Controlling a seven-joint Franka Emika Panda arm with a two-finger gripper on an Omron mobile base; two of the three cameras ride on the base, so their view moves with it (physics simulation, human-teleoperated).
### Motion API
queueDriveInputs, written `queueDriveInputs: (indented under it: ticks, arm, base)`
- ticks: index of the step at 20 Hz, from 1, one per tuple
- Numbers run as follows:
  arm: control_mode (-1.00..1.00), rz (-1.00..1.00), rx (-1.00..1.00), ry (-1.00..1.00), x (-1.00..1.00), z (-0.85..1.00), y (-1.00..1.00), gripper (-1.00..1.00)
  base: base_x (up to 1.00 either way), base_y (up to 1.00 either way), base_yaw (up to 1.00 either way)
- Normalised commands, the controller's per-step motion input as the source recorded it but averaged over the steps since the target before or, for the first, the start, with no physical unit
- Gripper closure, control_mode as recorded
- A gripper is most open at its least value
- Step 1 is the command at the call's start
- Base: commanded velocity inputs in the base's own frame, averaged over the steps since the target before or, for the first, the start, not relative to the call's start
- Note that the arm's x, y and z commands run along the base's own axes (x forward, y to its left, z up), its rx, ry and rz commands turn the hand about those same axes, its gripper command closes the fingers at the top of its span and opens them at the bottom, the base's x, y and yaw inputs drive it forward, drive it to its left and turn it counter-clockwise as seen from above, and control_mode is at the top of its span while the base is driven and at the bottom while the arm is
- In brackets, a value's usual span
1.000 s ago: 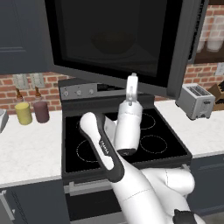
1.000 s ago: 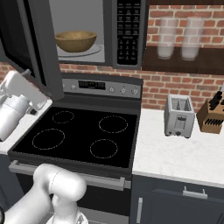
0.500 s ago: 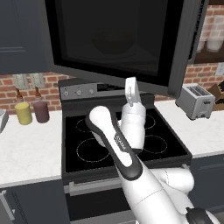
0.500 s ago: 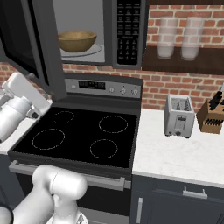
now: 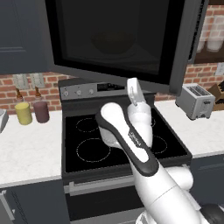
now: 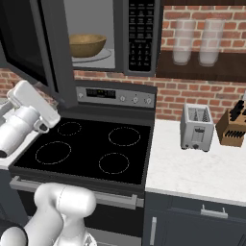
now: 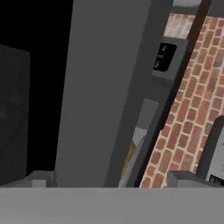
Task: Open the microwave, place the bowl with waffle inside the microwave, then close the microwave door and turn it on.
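Inside the microwave (image 6: 139, 36), behind its half-open microwave door (image 5: 118, 37), sits the wooden bowl (image 6: 86, 45), while the end effector (image 5: 133, 89) hovers released below the door.

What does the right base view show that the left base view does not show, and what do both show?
Right base view alone: the bowl sitting plainly inside the microwave, its keypad, and the knife block. Left base view alone: the yellow jar and maroon jar on the left counter, and the door's dark window from outside. Both: the open microwave door, the stove, the toaster and the robot's arm.
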Motion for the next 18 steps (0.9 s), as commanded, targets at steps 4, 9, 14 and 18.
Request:
queueDriveInputs:
  ticks: [4, 9, 14, 18]
  arm:
    - [-1.00, -0.09, 0.00, 0.08, 0.04, 0.20, 0.07, -1.00]
    - [-1.00, -0.02, 0.01, 0.05, 0.37, 0.28, 0.01, -1.00]
    - [-1.00, 0.00, 0.01, 0.04, 0.56, 0.33, 0.00, -1.00]
    - [-1.00, -0.01, 0.00, 0.05, 0.51, 0.29, 0.00, -1.00]
  base:
    - [0.00, 0.00, 0.00]
    - [0.00, 0.00, 0.00]
    - [0.00, 0.00, 0.00]
    - [0.00, 0.00, 0.00]
